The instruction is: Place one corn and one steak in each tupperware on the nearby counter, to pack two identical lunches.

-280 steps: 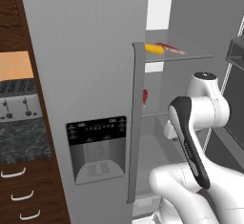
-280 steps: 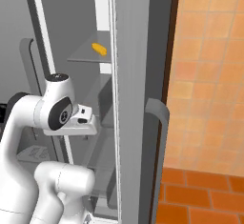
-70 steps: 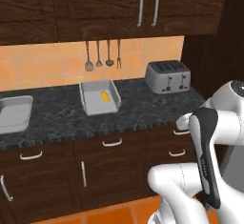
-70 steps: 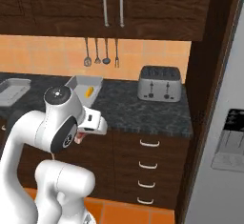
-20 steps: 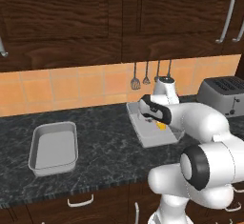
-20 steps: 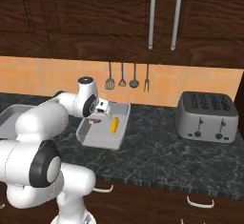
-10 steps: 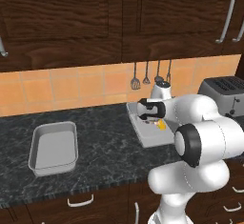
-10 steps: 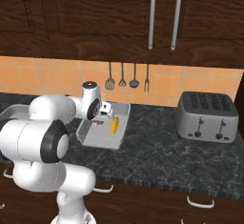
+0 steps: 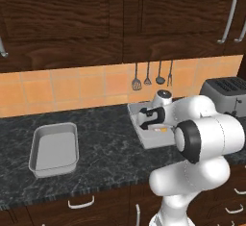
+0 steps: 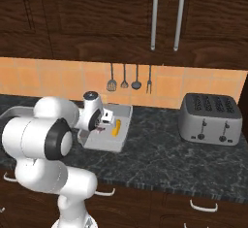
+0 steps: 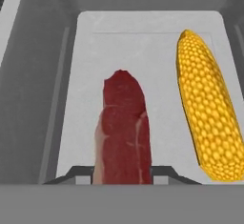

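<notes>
Steak (image 11: 123,131) hangs clamped between the fingers (image 11: 80,173) inside the nearer tupperware (image 10: 124,127) on the counter (image 10: 160,159), just beside a corn (image 11: 208,121) that already lies there; whether the meat touches the floor yet is hard to tell. Once it is released, that lunch looks complete. The other tupperware (image 9: 54,147), well apart to the left, has nothing in it, so a cob and a strip remain to be fetched.

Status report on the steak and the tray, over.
Gripper shut on steak, low inside tupperware. Corn lies beside it. Nothing in the way.
</notes>
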{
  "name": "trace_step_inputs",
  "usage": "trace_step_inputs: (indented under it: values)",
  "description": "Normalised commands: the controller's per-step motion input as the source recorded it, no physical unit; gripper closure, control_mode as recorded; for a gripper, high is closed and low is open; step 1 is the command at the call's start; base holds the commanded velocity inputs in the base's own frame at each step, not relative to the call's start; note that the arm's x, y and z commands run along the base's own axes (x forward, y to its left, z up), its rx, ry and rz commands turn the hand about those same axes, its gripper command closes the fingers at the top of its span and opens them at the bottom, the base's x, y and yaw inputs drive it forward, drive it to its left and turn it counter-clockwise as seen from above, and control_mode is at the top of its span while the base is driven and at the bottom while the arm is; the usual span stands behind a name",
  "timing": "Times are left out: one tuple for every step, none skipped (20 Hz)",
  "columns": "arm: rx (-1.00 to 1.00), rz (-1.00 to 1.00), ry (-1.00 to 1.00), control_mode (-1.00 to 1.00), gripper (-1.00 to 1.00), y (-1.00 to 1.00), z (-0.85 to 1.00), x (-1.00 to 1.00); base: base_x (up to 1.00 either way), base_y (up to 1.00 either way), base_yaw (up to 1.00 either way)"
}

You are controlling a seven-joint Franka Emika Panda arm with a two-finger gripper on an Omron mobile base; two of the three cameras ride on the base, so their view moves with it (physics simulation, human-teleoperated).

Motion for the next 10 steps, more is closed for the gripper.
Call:
trace_step_inputs:
  values:
    - [0.00, 0.01, 0.00, -1.00, 1.00, 0.00, 0.00, 0.45, 0.00, 0.00, 0.00]
    - [0.00, 0.01, 0.00, -1.00, 1.00, 0.00, 0.00, 0.41, 0.00, 0.00, 0.00]
    - [0.00, 0.01, 0.00, -1.00, 1.00, 0.00, 0.00, 0.39, 0.00, 0.00, 0.00]
    - [0.00, 0.00, 0.00, -1.00, 1.00, 0.00, 0.00, 0.36, 0.00, 0.00, 0.00]
    - [0.00, 0.00, 0.00, -1.00, 1.00, 0.00, 0.00, 0.31, 0.00, 0.00, 0.00]
    - [0.00, 0.00, 0.00, -1.00, -1.00, 0.00, 0.00, 0.29, 0.00, 0.00, 0.00]
    - [0.00, 0.00, 0.00, -1.00, -1.00, 0.00, 0.00, 0.29, 0.00, 0.00, 0.00]
    - [0.00, 0.00, 0.00, -1.00, -1.00, 0.00, 0.00, 0.26, 0.00, 0.00, 0.00]
    - [0.00, 0.00, 0.00, -1.00, -1.00, 0.00, 0.00, 0.18, 0.00, 0.00, 0.00]
    - [0.00, 0.00, 0.00, -1.00, -1.00, 0.00, 0.00, 0.13, 0.00, 0.00, 0.00]
